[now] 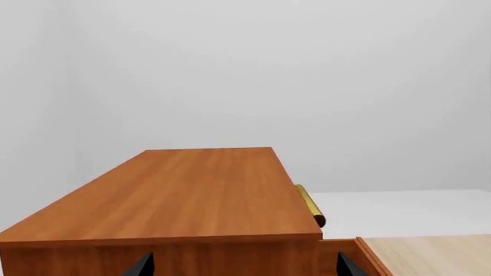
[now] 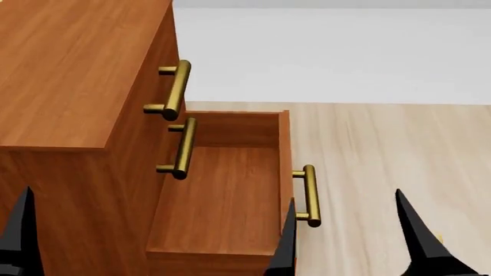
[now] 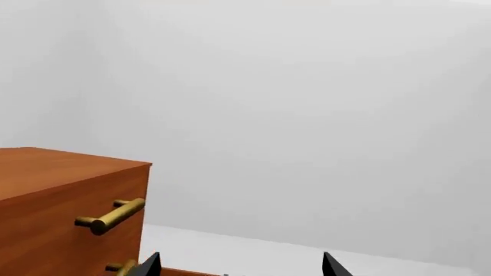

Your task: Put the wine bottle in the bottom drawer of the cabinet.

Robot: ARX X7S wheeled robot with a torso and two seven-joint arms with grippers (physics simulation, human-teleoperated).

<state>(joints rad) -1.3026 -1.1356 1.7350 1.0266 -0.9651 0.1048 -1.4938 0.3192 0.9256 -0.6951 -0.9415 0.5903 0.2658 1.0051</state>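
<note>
In the head view the right gripper (image 2: 349,230) shows as two black pointed fingers rising from the lower edge, spread well apart with nothing between them. One finger (image 2: 286,244) stands in front of the near front corner of the bottom drawer (image 2: 222,195); the other rises over the pale wooden floor (image 2: 383,149) to the outer side. Just beside the inner finger is the drawer's brass bar handle (image 2: 309,195), apart from it as far as can be told.

The bottom drawer is pulled out of the cabinet (image 2: 69,75), and its reddish-brown inside lies bare ahead of the right gripper and toward the left arm. Above it the two upper drawer fronts stay flush, each with its own brass handle: the top handle (image 2: 175,89) and the middle handle (image 2: 183,148).

Of the left gripper only one black finger (image 2: 19,236) shows in the head view, in front of the cabinet's near side. In the left wrist view, the left gripper (image 1: 244,265) is two dark tips set wide apart at the picture's edge, with nothing gripped; beyond them stretches the cabinet's flat top, with one brass handle end past its right edge.

The right wrist view shows the open tips of the right gripper (image 3: 241,265), the cabinet corner and the top handle against a pale wall (image 3: 307,115).

The wine bottle cannot be made out in any of the views, so its place cannot be told.
</note>
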